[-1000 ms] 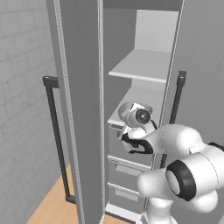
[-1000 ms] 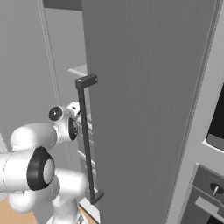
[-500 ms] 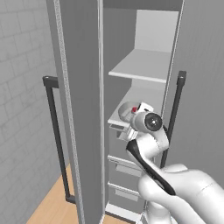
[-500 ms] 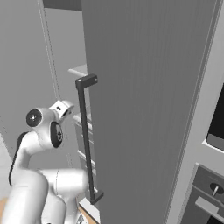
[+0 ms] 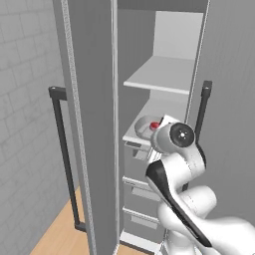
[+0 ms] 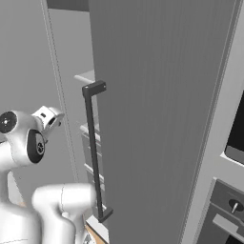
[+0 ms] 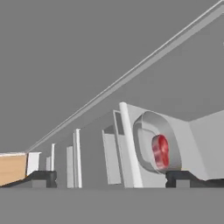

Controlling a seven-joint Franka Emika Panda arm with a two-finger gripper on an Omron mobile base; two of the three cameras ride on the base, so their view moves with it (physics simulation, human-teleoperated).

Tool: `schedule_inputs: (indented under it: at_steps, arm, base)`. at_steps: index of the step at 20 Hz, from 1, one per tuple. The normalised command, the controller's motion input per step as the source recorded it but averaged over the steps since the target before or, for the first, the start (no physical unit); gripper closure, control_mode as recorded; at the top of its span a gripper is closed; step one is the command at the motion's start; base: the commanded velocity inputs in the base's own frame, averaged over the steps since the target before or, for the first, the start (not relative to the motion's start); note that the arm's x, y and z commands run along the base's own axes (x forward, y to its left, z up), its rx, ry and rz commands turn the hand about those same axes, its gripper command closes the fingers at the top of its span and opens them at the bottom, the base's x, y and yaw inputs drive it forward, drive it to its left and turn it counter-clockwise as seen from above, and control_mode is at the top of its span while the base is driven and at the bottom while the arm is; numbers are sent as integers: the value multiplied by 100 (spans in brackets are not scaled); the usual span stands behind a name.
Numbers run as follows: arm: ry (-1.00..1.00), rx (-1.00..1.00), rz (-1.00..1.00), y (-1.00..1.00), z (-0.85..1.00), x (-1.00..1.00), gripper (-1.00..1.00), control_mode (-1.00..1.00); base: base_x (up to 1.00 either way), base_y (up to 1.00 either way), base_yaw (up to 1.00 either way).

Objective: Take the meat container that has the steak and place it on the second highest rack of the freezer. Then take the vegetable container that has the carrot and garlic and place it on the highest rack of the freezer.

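Steak (image 5: 155, 125) container (image 5: 145, 124) half hidden behind arm (image 5: 175, 172).

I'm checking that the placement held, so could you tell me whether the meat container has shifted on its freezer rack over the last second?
No. The meat container sits at the same spot on the lower rack, below the highest rack.

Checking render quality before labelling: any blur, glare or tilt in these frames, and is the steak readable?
Left base view: flat even light, no glare; the steak is a small red spot in its container, half hidden by the arm. Right base view: sharp, soft shading on the freezer door. Hand view: rolled sideways and soft, but the steak reads clearly between the open fingertips.
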Motion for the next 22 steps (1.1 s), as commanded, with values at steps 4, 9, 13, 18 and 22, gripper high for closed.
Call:
schedule_inputs:
  at_steps: [4,9,13,18,22]
  arm:
    - [0,5,-2,2,-1,-78,-100,-100]
    - [0,2,-2,0,-3,-39,-100,100]
    - [0,0,0,0,0,0,-100,100]
    - [0,0,0,0,0,0,-100,100]
    - [0,0,0,0,0,0,-100,100]
  base:
    - [0,0,0]
    - [-60,0,-10]
    - [-100,-16,-49]
    - [-49,-37,-64]
    - [9,-99,-45]
